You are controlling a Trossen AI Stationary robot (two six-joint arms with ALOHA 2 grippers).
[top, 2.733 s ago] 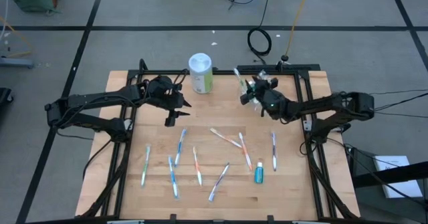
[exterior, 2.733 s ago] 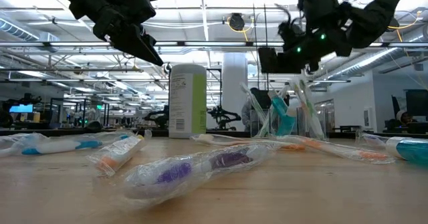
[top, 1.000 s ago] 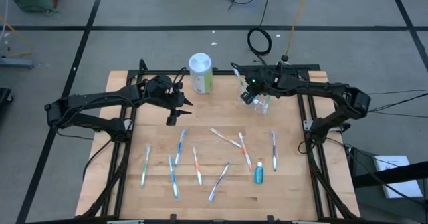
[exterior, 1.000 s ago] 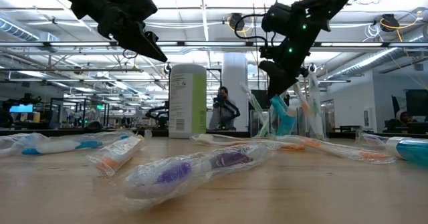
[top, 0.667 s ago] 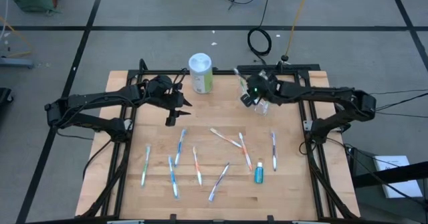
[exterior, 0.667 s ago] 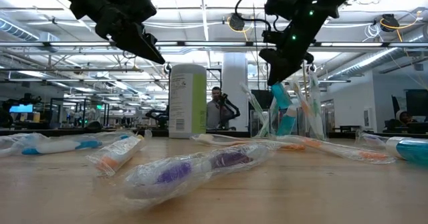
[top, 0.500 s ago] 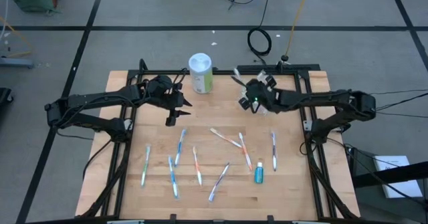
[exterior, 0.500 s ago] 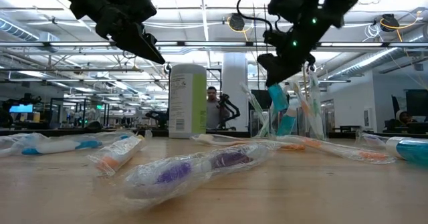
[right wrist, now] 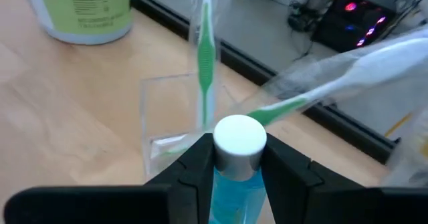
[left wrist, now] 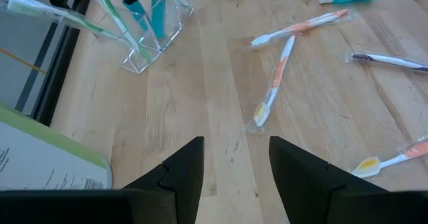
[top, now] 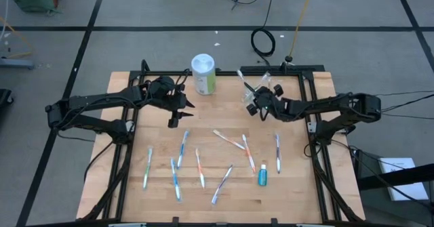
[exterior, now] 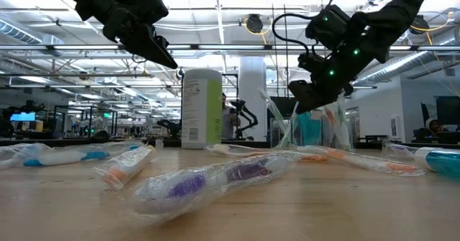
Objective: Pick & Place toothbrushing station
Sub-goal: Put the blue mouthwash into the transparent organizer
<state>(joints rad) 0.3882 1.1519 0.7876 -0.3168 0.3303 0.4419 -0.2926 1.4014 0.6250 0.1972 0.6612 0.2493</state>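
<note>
A clear plastic cup (right wrist: 167, 117) stands at the table's far right-centre (left wrist: 144, 50) and holds green toothbrushes (right wrist: 204, 70) that lean out over its rim. My right gripper (top: 256, 106) hangs right over the cup, shut on a teal toothpaste tube (right wrist: 235, 184) with a white cap (right wrist: 239, 140). My left gripper (top: 182, 109) hovers open and empty above the table's far left part, near a white and green canister (top: 203, 74). Several wrapped toothbrushes (top: 183, 147) and one more teal tube (top: 262, 176) lie flat on the wood. My right gripper pinches the toothpaste tube just below its white cap (right wrist: 234, 174), one finger (right wrist: 197, 167) on each side. The fingers slant down from the table's right side. The tube stands cap up, and its teal body (exterior: 310, 132) reaches down into the clear cup.
The canister stands upright at the far edge, left of the cup. Loose toothbrushes are scattered over the table's middle and near half (top: 224, 183), one at the right (top: 277, 146). Black frame rails (top: 306, 91) run along the table's sides. Bare wood lies between the two grippers.
My right gripper has sunk over the cup and drifted a little toward the near edge, tipping its wrist as it went. It has come down to the tube and shut on it. The tube's body was already inside the cup.
</note>
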